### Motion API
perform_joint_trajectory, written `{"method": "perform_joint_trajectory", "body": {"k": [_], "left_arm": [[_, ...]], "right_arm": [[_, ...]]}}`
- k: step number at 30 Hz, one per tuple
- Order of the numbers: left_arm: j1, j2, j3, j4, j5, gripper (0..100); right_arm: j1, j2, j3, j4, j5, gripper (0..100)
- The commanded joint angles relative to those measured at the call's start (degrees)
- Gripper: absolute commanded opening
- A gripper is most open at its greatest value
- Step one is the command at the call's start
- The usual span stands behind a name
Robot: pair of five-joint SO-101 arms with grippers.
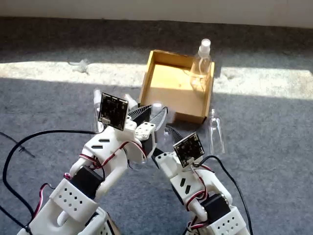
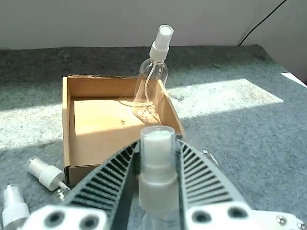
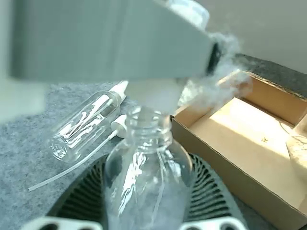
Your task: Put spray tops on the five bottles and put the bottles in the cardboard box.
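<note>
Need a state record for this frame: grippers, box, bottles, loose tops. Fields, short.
left gripper: shut on spray top, at the held bottle's neck
right gripper: shut on held bottle, upright, neck open
cardboard box: one capped bottle standing at its far wall
right-side bottle: uncapped, lying on carpet beside the box
left-side bottle: capped, lying on carpet
loose spray tops: one, on carpet by the box's near corner
top seated: no
</note>
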Motion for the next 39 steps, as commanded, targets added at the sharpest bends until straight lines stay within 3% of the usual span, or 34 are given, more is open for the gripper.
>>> {"method": "perform_joint_trajectory", "body": {"k": [1,8,12,18,27,33,39], "left_arm": [[3.82,-0.22,-0.4,0.53,-4.13,3],[3.82,-7.08,-4.97,11.69,-6.07,24],[3.21,-14.37,-5.41,14.51,-6.15,23],[-5.67,-20.26,-5.49,13.71,-6.07,21],[-7.34,-4.0,-6.55,-0.35,-5.98,21],[-7.34,6.64,-10.42,-0.53,-6.07,21],[-7.16,5.93,-8.75,2.73,-6.07,21]], "right_arm": [[1.8,-0.75,-0.57,-1.54,-0.53,0.3],[1.89,-0.75,-0.57,-1.63,-0.35,0.3],[1.89,-0.75,-0.57,-1.63,-0.35,0.3],[1.54,-0.75,-0.48,-1.54,-0.18,0.3],[1.54,-0.75,-0.48,-1.54,0.79,0.3],[1.71,-0.75,-0.48,-1.54,2.73,0.3],[1.89,-0.75,-0.48,-1.54,2.73,0.3]]}}
